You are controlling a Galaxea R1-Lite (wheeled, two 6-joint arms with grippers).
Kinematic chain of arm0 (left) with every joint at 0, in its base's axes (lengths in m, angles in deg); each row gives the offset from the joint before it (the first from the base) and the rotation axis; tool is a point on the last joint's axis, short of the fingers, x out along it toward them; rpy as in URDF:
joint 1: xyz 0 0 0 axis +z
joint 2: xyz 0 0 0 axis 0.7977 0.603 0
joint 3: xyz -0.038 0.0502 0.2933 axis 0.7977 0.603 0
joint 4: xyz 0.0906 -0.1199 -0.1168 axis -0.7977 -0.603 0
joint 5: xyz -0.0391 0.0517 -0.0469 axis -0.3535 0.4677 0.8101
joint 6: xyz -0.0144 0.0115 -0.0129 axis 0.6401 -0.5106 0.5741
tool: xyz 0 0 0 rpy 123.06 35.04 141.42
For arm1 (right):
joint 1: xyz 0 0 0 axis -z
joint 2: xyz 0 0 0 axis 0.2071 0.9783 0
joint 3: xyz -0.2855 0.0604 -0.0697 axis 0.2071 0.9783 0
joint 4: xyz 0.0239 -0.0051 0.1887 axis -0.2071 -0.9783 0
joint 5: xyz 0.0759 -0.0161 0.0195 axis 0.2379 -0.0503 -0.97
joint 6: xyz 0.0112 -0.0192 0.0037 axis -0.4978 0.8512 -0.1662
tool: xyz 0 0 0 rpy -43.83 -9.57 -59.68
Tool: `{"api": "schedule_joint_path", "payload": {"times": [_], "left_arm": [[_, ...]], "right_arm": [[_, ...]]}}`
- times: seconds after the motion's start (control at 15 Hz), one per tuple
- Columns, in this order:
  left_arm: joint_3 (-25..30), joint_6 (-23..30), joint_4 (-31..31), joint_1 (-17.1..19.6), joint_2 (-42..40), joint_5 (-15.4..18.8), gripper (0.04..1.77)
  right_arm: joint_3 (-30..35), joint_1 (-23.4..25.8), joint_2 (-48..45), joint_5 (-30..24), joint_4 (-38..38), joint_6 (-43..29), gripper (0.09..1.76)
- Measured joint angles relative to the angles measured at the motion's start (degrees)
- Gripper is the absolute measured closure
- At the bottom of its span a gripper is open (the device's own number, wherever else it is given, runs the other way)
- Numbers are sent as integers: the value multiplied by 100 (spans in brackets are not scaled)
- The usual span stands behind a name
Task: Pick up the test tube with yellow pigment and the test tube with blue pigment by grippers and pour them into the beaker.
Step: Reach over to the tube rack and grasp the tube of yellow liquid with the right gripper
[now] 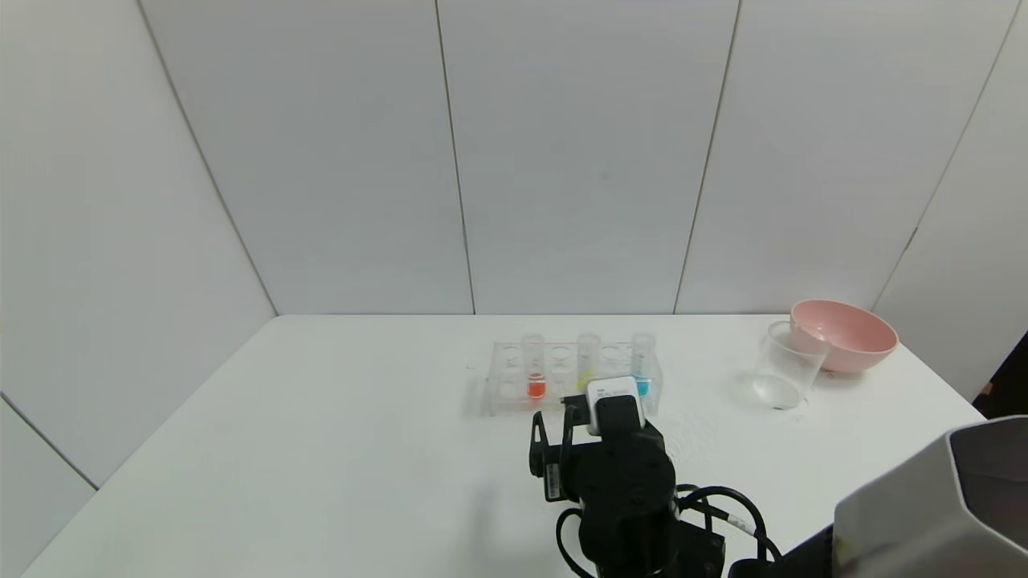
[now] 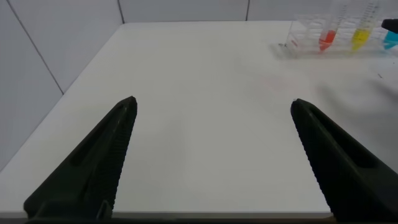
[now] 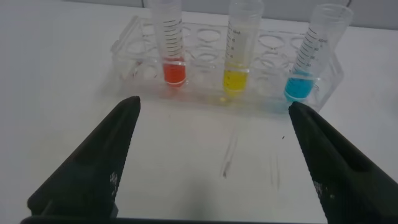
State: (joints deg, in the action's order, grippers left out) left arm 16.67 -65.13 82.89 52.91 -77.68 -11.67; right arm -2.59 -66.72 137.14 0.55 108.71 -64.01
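Near the rack: the test tube with yellow pigment stands straight up in the middle of the clear tube rack. The test tube with blue pigment stands at the rack end nearest the beaker. A tube with red-orange liquid stands at the other end.

Beaker spot: the beaker sits well apart from the rack, touching or just beside a pink bowl.

How the tubes feel: they look small, light and stiff. Their clear walls are smooth, so I think they could slip. They may crack if squeezed too hard. The liquid sits low, so a little tilt should not spill it.

Where to grab: I would pinch a tube on its bare upper part, above the rack top and below the rim. Then it can be lifted straight up.

Right pincer: the right gripper is spread wide and holds nothing. It hangs just in front of the rack, aimed about at the yellow tube, touching none of them.

Left pincer: the left gripper is spread wide too, with nothing in it. It waits over the bare table, well away from the rack.
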Motion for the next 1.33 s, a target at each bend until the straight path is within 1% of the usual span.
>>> {"api": "schedule_joint_path", "payload": {"times": [0.27, 0.53, 0.8, 1.33], "left_arm": [[0, 0, 0, 0, 0, -2, 5], [0, 0, 0, 0, 0, -2, 5], [0, 0, 0, -2, 0, -2, 5], [0, 0, 0, -2, 0, -2, 5]], "right_arm": [[-354, 306, 208, -354, 2, 180, 14], [-653, 644, 357, -619, -5, 185, 14], [-931, 830, 542, -647, -9, 212, 14], [-1407, 1024, 868, -714, -17, 271, 14]]}}
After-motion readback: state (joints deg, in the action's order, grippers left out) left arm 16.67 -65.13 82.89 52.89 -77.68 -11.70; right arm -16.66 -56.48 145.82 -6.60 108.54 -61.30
